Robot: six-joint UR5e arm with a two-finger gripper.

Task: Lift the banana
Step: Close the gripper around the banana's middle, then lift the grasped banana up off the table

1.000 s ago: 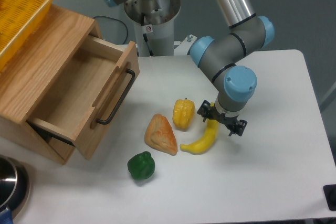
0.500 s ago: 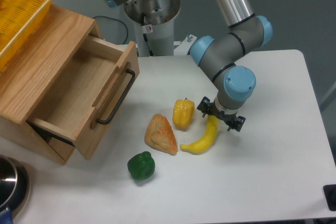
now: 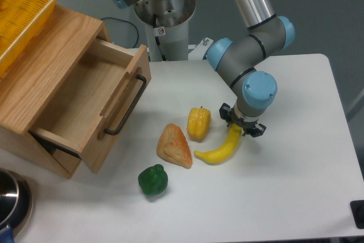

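The claw (image 3: 243, 126) is seen from above, and its fingertips are largely hidden under the blue-capped wrist, so the contact itself is hard to make out; from the way the two jaws are drawn in against the upper end of the banana (image 3: 220, 149), it is judged to be clenched on the fruit. The banana's top end is covered by the claw, while its lower curve and tapered tip are shown lying on the white tabletop (image 3: 296, 186). A wooden drawer box (image 3: 68, 106) is cut off at the left edge, its drawer pulled open, and a yellow basket (image 3: 23, 9) on top of it is only partly in view. A dark round object at the bottom left corner is cropped and cannot be identified.

The yellow bell pepper (image 3: 198, 123) is found just beside the banana's upper part, and the wedge-shaped bread piece (image 3: 174, 145) near its lower tip; the green pepper (image 3: 152, 180) is set farther off. Open tabletop is left to the right of and in front of the banana, up to the rounded far corner.

Compared with half a second earlier, the jaws are seen closer together, and the banana has shifted slightly.
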